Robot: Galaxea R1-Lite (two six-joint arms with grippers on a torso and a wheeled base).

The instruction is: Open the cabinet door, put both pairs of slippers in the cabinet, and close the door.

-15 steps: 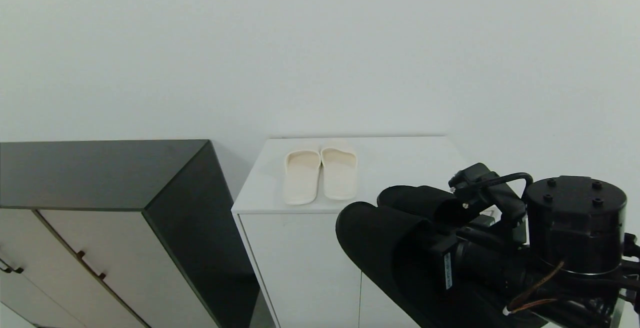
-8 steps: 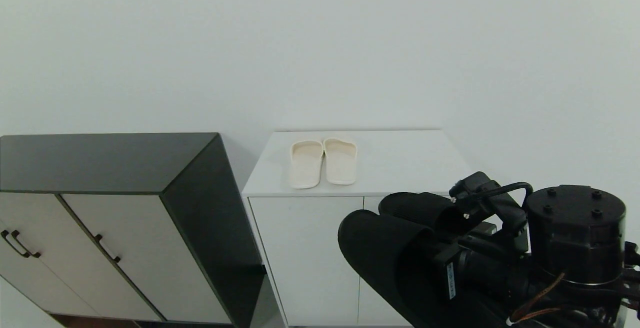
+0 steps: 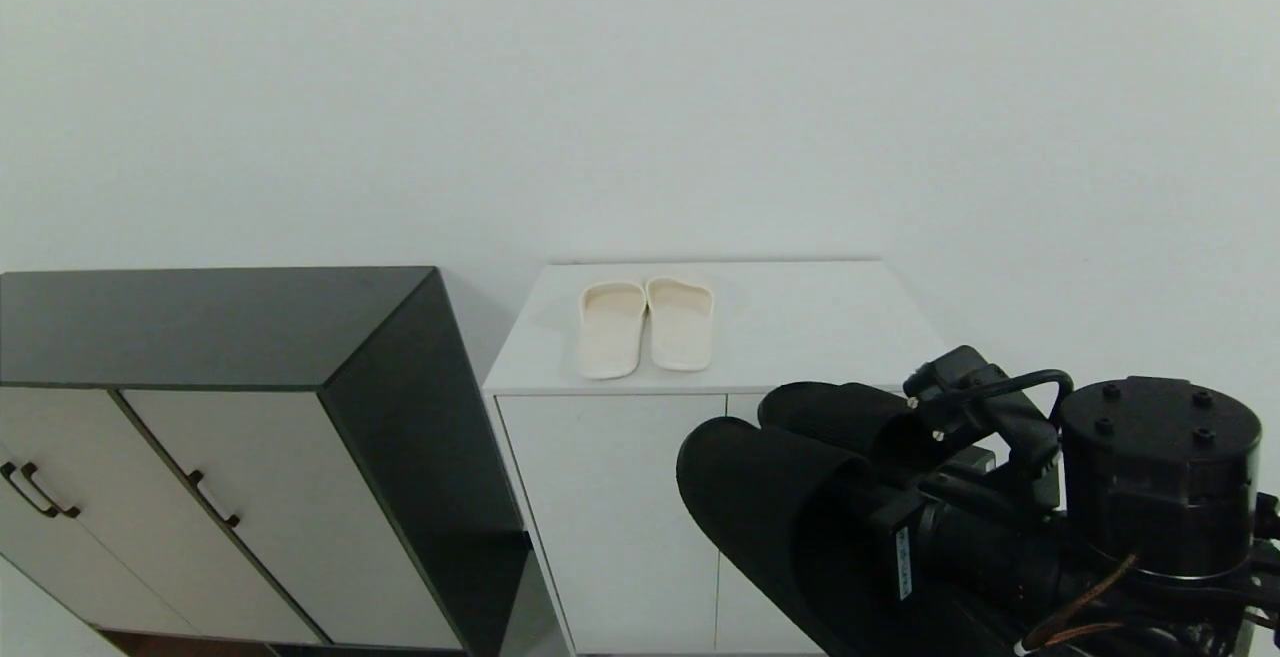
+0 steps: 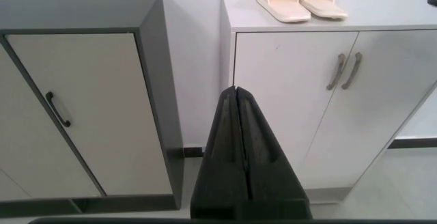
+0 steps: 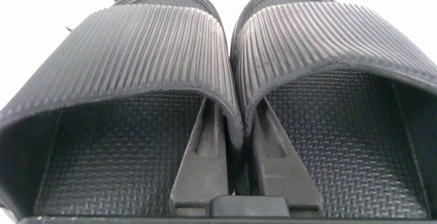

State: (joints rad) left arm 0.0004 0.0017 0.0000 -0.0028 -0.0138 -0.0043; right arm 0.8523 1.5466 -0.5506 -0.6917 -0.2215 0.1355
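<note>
the right pincer [image 5: 229,142] clamps the black slippers [image 5: 157,53] by their touching inner straps, seemingly light and bendy, while the cream slippers [image 3: 645,325] lie atop the shut white cabinet [image 3: 610,497], left pincer [image 4: 236,98] clenched empty.

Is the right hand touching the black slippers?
Touching. The right wrist view shows the right hand pinching the inner strap edges of both black slippers between its fingers.
</note>
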